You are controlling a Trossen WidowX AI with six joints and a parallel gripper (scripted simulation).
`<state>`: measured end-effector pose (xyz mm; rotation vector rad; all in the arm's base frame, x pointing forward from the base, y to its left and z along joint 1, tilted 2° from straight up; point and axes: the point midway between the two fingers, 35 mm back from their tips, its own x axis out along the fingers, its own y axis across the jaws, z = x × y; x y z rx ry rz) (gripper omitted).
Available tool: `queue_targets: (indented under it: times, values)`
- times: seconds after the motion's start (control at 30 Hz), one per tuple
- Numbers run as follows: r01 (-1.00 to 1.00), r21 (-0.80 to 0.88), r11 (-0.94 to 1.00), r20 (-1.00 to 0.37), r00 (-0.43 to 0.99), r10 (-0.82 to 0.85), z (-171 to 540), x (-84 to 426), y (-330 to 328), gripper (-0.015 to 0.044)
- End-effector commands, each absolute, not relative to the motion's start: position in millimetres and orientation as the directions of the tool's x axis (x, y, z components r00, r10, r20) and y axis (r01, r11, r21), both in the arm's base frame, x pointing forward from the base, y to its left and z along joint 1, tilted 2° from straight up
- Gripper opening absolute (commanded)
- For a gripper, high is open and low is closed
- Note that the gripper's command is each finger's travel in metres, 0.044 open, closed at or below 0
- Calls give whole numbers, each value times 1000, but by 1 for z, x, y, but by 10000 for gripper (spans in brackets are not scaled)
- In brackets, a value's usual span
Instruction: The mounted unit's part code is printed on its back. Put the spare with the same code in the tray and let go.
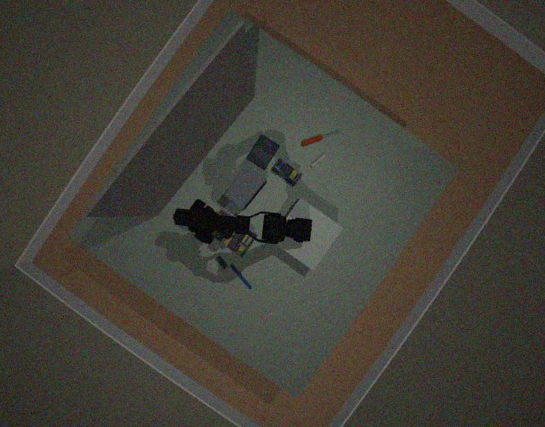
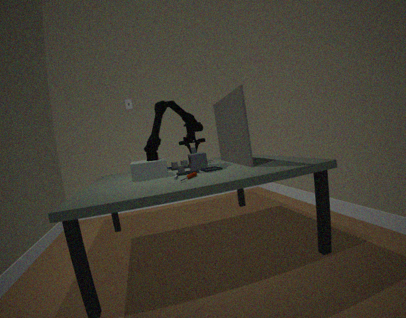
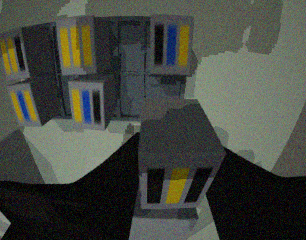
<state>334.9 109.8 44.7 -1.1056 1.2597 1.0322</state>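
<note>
My gripper (image 2: 193,149) (image 3: 168,139) is shut on a grey block (image 3: 175,130) with black, yellow and black stripes on its end. In the wrist view the block is clear of the dark rack (image 3: 133,95), where several grey blocks with other stripe patterns stand. From above, the arm partly covers this rack. A second small rack (image 1: 279,168) bears striped blocks. The dark square tray (image 1: 263,151) (image 2: 211,169) lies beside the grey box (image 1: 245,186) (image 2: 197,161) and looks empty. In the exterior view my gripper is just above and behind this box. The mounted unit and printed codes cannot be made out.
A tall grey panel (image 1: 185,124) (image 2: 232,130) stands beyond the box. An orange screwdriver (image 1: 311,140) (image 2: 191,175) and a thin white stick (image 1: 317,159) lie near the second rack. A blue pen (image 1: 241,277) and a small dark piece (image 1: 221,262) lie by the first rack.
</note>
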Motion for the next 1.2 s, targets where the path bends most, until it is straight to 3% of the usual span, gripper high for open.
queue_targets:
  times: [0.0, 0.57, 1.17]
  values:
    - [-981, -64, 182, -998, 62, -12, 61, 339, 112, 0]
    - [-981, -61, 186, -998, 59, -14, 120, 340, 112, 0]
    - [-973, -77, 218, -997, 77, -10, 123, 363, 12, 0]
